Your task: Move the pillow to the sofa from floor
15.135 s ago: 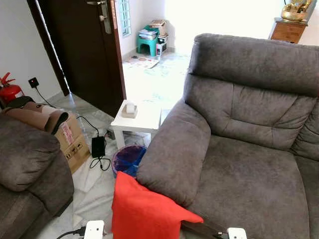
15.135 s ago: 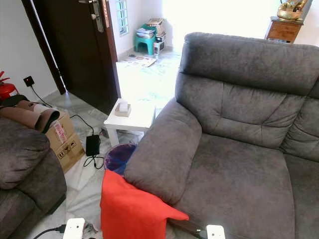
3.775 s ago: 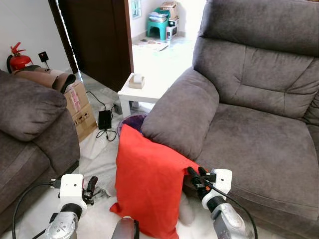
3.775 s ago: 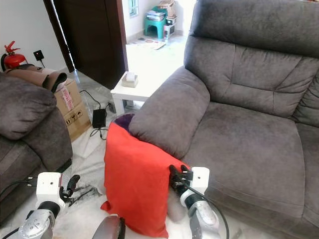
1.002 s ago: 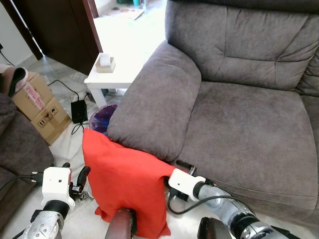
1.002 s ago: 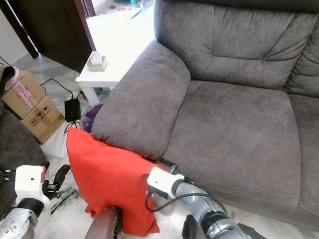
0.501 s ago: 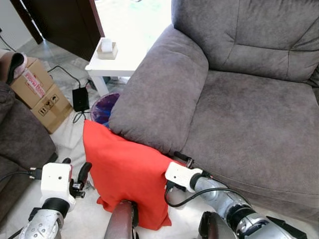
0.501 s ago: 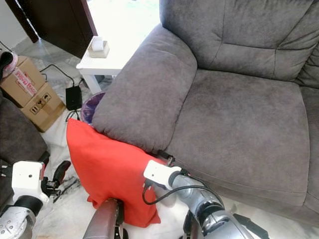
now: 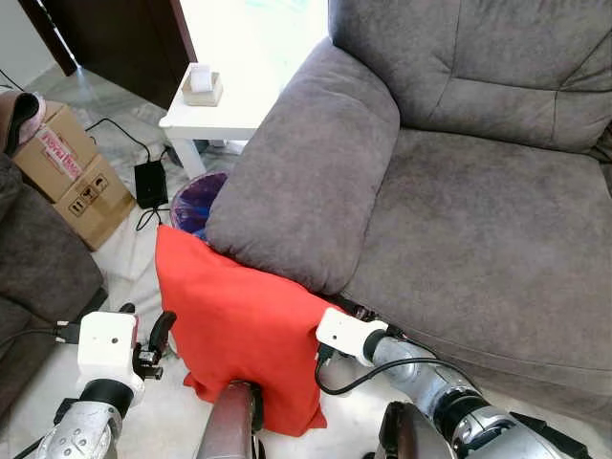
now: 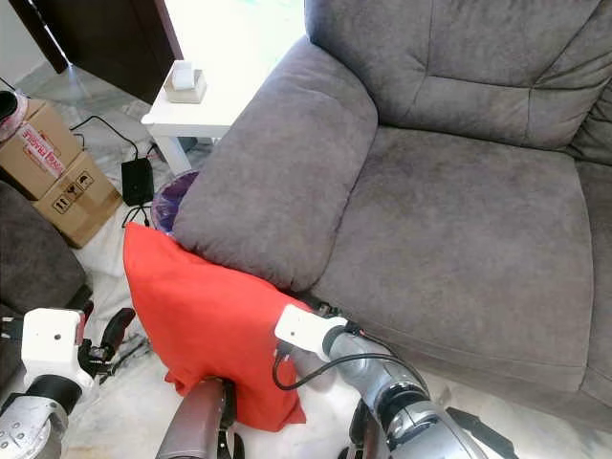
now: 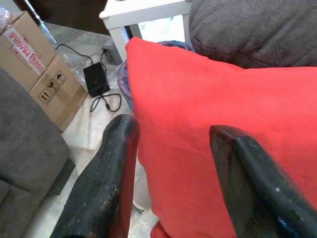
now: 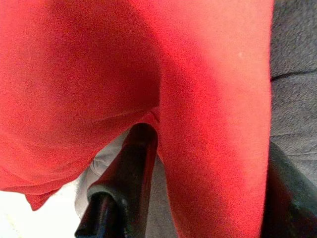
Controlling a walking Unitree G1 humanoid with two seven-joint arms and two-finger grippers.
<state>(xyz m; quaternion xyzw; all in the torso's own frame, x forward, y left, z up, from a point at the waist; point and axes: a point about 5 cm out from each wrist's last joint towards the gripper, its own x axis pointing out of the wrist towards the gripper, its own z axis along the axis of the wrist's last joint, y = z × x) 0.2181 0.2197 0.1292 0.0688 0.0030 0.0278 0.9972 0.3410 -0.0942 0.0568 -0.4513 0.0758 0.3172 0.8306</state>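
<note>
A red pillow [image 9: 244, 330] stands on the floor, its top edge tucked under the armrest [image 9: 306, 182] of the grey sofa [image 9: 478, 220]. My left gripper [image 9: 148, 330] is open just off the pillow's left side; in the left wrist view its two fingers [image 11: 106, 183] frame the pillow [image 11: 208, 124] without touching it. My right gripper [image 10: 320, 308] is low at the pillow's right edge, against the sofa's base. In the right wrist view its fingers [image 12: 129, 173] are spread, with a fold of the pillow [image 12: 213, 124] between them.
A white side table [image 9: 225, 120] holding a small box [image 9: 199, 84] stands beyond the armrest. A purple bin [image 9: 196, 206] sits behind the pillow. A black adapter [image 9: 150, 184] with cable and a cardboard box [image 9: 72, 172] lie left. Another grey sofa [image 9: 33, 277] borders the left.
The view has shifted slightly. The pillow still leans under the armrest, and both grippers keep their places at its two sides.
</note>
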